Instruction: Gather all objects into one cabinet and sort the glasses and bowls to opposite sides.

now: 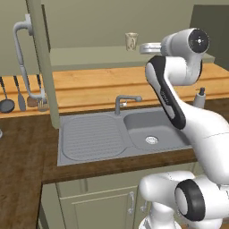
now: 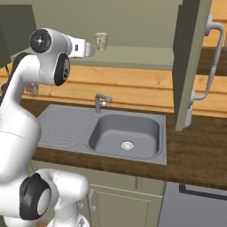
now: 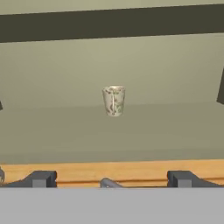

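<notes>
Dark finger tips [image 3: 41,178] of the gripper [image 3: 112,179] stand wide apart at the bottom of the hand view, nothing between them, jaws fully spread and aimed level at a cream speckled cup [image 3: 113,100] standing upright, alone, on the floor of the open olive-green wall cabinet [image 3: 109,131]. Cup sits toward the back, well apart from the hand; from the right base view it stands [image 2: 101,41] just past the gripper [image 2: 88,48], and from the left base view [image 1: 131,41] just beside the arm's raised wrist. Cabinet door [image 2: 190,66] hangs open at rt w/ its pale tube handle [image 2: 213,62]; below lie the butcher-block counter [image 1: 98,87], grey sink [image 2: 126,133] and faucet [image 2: 101,103]. Judged step: lining up a reach for the cup, prob. to shift it to one side of the cabinet; nothing else is placed w/ it, so the task looks early. Risks: the cup is tall and narrow w/ no handle, so an off-centre approach could let one finger nudge it over or push it against the back wall before the jaws close; coming in too low could clip the cabinet's front lip; a high pinch near the rim could tip it on lift.
</notes>
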Robot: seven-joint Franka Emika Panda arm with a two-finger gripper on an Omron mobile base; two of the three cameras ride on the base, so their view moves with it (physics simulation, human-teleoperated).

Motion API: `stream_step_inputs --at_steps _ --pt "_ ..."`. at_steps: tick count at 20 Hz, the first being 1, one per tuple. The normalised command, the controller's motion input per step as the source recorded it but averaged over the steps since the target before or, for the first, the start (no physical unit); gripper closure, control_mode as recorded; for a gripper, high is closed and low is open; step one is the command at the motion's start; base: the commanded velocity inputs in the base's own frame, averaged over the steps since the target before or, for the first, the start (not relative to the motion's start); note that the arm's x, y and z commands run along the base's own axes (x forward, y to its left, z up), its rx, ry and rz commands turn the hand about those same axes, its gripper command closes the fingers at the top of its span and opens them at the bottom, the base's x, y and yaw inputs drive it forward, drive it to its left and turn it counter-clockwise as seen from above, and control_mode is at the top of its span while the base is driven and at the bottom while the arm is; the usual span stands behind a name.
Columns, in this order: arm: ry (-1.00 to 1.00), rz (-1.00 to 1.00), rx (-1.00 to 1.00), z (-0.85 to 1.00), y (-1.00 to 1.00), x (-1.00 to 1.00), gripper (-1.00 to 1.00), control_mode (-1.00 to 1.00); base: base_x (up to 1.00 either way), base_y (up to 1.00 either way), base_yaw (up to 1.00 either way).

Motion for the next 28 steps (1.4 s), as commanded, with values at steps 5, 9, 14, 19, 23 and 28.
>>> stream_step_inputs --at_steps 5,9,14,19,23,28 --pt "0.0 0.0 0.0 0.0 0.0 0.61 -1.0 -1.0 0.0 0.0 0.0" --pt "0.0 0.0 0.0 0.01 0.0 0.74 -1.0 -1.0 0.0 0.0 0.0" --pt "0.0 0.0 0.0 0.01 0.0 0.9 -1.0 -1.0 0.0 0.0 0.0" --pt "-0.02 0.0 0.0 -0.14 -0.04 0.66 -1.0 -1.0 0.0 0.0 0.0" --pt "-0.11 0.0 0.0 -0.38 -0.02 0.24 -1.0 -1.0 0.0 0.0 0.0" --pt "-0.02 0.0 0.0 -0.13 0.0 0.37 -1.0 -1.0 0.0 0.0 0.0"
